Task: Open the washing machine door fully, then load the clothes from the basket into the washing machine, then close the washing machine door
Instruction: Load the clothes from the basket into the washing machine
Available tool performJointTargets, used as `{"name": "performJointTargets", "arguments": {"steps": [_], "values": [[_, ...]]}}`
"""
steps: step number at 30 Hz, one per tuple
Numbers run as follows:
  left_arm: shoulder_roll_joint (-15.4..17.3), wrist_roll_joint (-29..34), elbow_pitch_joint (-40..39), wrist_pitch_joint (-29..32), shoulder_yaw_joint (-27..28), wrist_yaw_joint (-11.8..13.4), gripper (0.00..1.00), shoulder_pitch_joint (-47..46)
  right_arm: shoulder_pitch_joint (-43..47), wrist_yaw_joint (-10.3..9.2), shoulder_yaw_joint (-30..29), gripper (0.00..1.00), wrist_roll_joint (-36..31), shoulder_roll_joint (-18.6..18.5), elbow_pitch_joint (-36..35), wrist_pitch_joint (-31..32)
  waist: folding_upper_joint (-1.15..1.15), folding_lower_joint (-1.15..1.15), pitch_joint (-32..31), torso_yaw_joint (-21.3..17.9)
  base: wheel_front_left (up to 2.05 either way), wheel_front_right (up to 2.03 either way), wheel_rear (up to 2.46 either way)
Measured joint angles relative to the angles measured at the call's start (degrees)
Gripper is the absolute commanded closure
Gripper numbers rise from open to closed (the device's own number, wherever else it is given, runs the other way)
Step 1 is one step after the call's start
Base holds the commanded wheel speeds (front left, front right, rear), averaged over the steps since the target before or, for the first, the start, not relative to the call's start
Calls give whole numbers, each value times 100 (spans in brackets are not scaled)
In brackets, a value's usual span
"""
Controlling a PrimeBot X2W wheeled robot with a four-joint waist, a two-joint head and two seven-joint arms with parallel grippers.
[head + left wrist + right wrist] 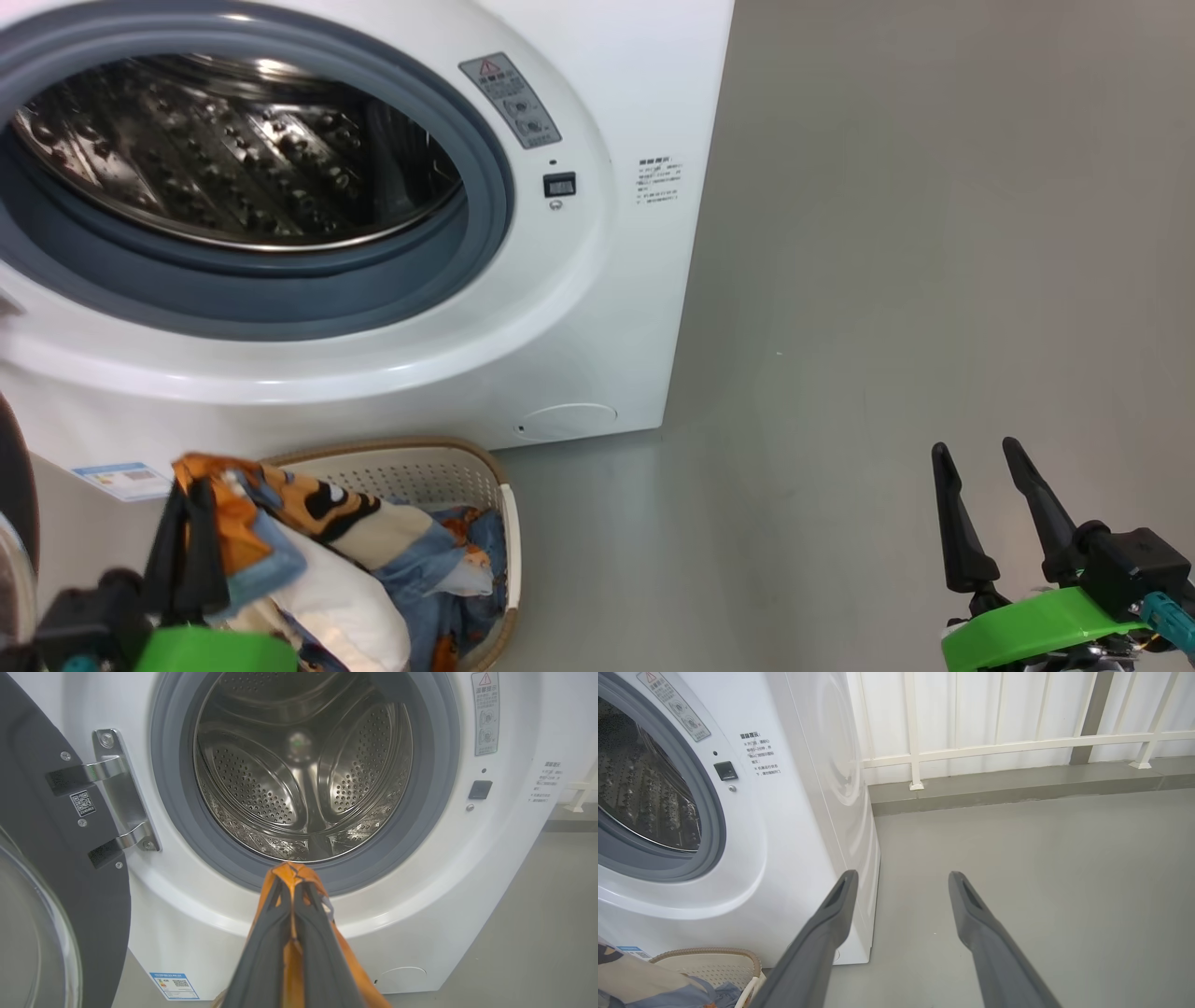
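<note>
The white washing machine (597, 308) stands open, its steel drum (303, 770) bare inside the blue-grey gasket. Its black-rimmed door (51, 896) is swung wide on the left, hanging from a metal hinge (119, 788). Below the opening sits the cream basket (439, 467) with light-blue and orange clothes (439, 569) in it. My left gripper (191, 499) is shut on an orange-patched garment (280, 532), lifted a little above the basket. In the left wrist view that cloth (292, 877) wraps the fingertips, level with the gasket's lower lip. My right gripper (980, 457) hangs open over bare floor at the right.
Grey floor (887, 280) stretches to the right of the machine. A white railing (1017, 746) on a low kerb runs behind it. A round filter cap (569, 420) and a blue label (126, 478) mark the machine's lower front.
</note>
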Motion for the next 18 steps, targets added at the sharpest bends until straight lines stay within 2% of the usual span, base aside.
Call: {"name": "performJointTargets", "arguments": {"steps": [9,18], "values": [[32,19,379,0,263,-179,100,-925,-152,0,47,0,-1,0,-5,0,0,0,342,-92,0,0,0],[472,65,923,-1,489,-441,100,-2055,-430,0,158,0,53,0,-1,0,0,0,762,-379,0,0,0]]}}
